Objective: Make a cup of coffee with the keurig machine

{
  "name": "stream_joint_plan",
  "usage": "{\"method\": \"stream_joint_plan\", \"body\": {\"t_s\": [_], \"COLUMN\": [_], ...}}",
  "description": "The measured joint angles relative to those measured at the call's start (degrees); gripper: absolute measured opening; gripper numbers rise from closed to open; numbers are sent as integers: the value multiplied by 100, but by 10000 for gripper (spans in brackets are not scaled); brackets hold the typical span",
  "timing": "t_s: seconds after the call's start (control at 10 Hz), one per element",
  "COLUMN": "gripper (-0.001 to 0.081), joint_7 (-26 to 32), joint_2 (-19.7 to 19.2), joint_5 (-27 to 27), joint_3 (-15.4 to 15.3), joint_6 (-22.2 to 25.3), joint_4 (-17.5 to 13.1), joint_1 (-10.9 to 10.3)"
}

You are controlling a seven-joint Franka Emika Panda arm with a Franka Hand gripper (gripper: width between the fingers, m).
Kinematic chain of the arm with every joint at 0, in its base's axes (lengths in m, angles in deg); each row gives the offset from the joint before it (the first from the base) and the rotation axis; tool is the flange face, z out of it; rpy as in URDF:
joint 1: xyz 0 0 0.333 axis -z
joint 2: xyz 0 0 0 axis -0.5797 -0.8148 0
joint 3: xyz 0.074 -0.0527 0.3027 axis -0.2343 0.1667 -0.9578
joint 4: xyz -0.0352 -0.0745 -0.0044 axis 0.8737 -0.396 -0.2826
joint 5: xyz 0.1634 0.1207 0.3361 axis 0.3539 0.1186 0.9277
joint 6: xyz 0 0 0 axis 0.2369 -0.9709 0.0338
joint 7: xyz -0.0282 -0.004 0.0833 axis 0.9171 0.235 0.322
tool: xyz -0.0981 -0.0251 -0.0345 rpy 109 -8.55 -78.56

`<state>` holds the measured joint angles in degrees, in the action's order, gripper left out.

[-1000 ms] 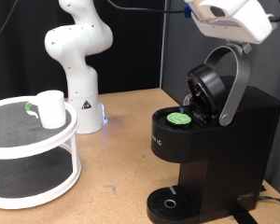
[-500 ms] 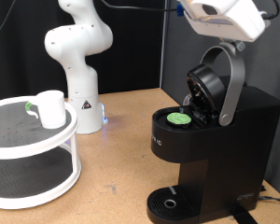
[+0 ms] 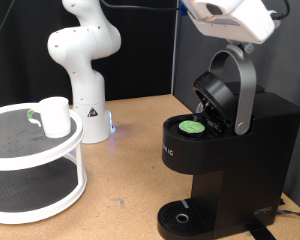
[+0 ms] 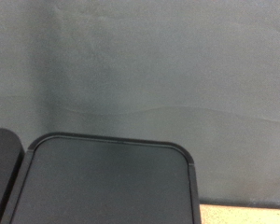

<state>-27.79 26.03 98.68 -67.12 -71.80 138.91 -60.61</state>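
The keurig machine (image 3: 240, 150) stands at the exterior view's right with its lid raised part-way. A green-topped pod (image 3: 193, 127) sits in its open chamber. My gripper (image 3: 234, 40) is at the top of the silver-grey arched lid handle (image 3: 246, 90); its fingers are hidden under the white hand. The wrist view shows no fingers, only the machine's flat black top (image 4: 107, 182) against a grey backdrop. The white cup (image 3: 54, 115) stands upright on the top tier of a round white shelf (image 3: 40, 205) at the exterior view's left, far from the gripper. The drip tray (image 3: 180, 216) holds nothing.
The white robot arm base (image 3: 85, 70) stands behind the shelf on the wooden table (image 3: 130, 170). The cup's handle is green. A dark curtain closes off the back.
My gripper has moved towards the exterior view's left with the lid handle. The handle has swung that way and the lid head has dropped a little towards the pod chamber.
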Motion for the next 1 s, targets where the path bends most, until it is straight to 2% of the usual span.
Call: {"method": "stream_joint_plan", "body": {"t_s": [0.5,1.0], "gripper": [0,0], "joint_7": [235,243], "joint_2": [99,156], "joint_5": [-16,-237], "joint_3": [231,330], "joint_6": [358,481], "joint_4": [56,150], "joint_1": [123,271]}}
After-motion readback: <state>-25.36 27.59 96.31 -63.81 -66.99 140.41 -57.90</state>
